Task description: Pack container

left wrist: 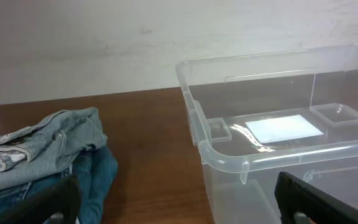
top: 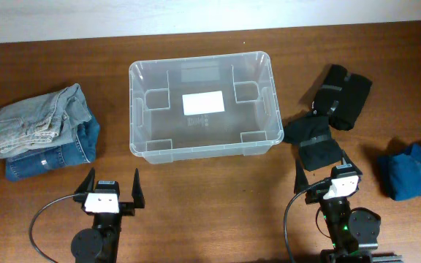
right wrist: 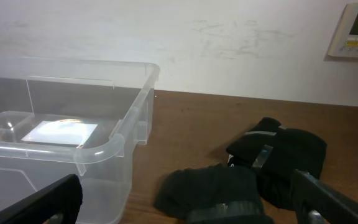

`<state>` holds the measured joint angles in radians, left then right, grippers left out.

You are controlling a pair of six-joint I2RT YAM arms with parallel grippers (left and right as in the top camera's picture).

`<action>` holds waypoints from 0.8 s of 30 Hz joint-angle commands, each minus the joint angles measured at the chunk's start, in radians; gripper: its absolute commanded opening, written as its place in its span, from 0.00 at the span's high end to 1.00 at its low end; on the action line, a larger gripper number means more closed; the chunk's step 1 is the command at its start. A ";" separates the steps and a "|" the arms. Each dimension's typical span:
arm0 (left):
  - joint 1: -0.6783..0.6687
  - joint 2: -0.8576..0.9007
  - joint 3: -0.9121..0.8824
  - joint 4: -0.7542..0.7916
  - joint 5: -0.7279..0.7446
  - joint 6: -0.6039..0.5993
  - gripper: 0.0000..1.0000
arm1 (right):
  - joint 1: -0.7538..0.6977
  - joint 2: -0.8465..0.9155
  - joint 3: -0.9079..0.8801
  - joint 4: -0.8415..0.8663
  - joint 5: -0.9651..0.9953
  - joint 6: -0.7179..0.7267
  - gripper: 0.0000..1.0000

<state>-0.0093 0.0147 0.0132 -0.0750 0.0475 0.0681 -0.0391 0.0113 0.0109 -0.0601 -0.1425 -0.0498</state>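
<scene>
We see a clear container (top: 205, 150) with a white label (top: 204, 103) on a brown wood-grain surface (top: 210, 212); at 9 o'clock pale blue denim (top: 39, 120) over darker blue denim (top: 57, 157); at 3 o'clock black garments (top: 331, 109) and a deep blue garment (top: 414, 170)

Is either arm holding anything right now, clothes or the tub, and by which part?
Nothing is held. The left gripper and right gripper both have their jaws spread open, and the container stands untouched.

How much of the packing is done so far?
Nothing is packed yet: the container holds only its white label. Nothing is in hand; the left hand and right hand are open and empty. Left to pack: the folded jeans, black clothes and blue garment, all on the table.
</scene>
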 commanded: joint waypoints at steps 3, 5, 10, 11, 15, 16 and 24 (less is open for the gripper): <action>-0.003 -0.008 -0.004 -0.005 -0.007 0.016 0.00 | 0.006 -0.005 -0.005 -0.007 0.009 0.002 0.01; -0.003 -0.008 -0.004 -0.005 -0.007 0.016 0.01 | 0.006 -0.005 -0.005 -0.007 0.009 0.001 0.01; -0.003 -0.008 -0.004 -0.005 -0.007 0.016 0.01 | 0.006 -0.005 -0.005 -0.007 0.008 0.002 0.02; -0.003 -0.008 -0.004 -0.005 -0.009 0.016 0.01 | 0.006 -0.005 -0.005 -0.007 0.009 0.002 0.01; -0.003 -0.008 -0.004 -0.005 -0.018 0.016 0.01 | 0.006 -0.005 -0.005 -0.007 0.009 0.002 0.01; -0.003 -0.008 -0.004 -0.005 -0.018 0.016 0.01 | 0.006 -0.005 -0.005 -0.007 0.009 0.002 0.01; -0.003 -0.008 -0.004 -0.005 -0.018 0.016 0.01 | 0.006 -0.005 -0.005 -0.007 0.008 0.002 0.01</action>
<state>-0.0093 0.0143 0.0132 -0.0750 0.0437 0.0681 -0.0391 0.0109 0.0109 -0.0601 -0.1425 -0.0494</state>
